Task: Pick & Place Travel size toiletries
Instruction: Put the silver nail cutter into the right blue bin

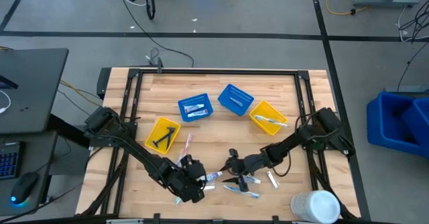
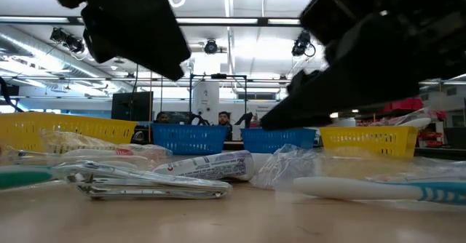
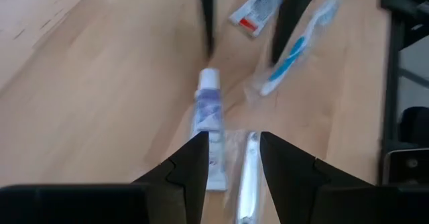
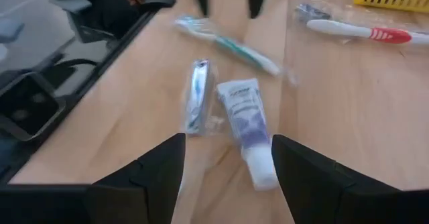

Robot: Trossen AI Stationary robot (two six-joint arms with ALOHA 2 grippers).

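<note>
Both grippers, left (image 3: 231, 158) and right (image 4: 226, 158), hang open over the tube (image 4: 246, 122), so next one must descend and close on it.

Bright, even light falls on me from ceiling lamps (image 2: 210, 46), visible from table height as glaring white patches. Shadows on the tabletop (image 1: 214, 90) are soft and faint. From table height my arms are black, unlit silhouettes, and the nearest toothbrush (image 2: 378, 190) is soft. In my left wrist's picture the tube (image 3: 208, 113) is fairly sharp; my right wrist's picture blurs, most towards its edges.
</note>
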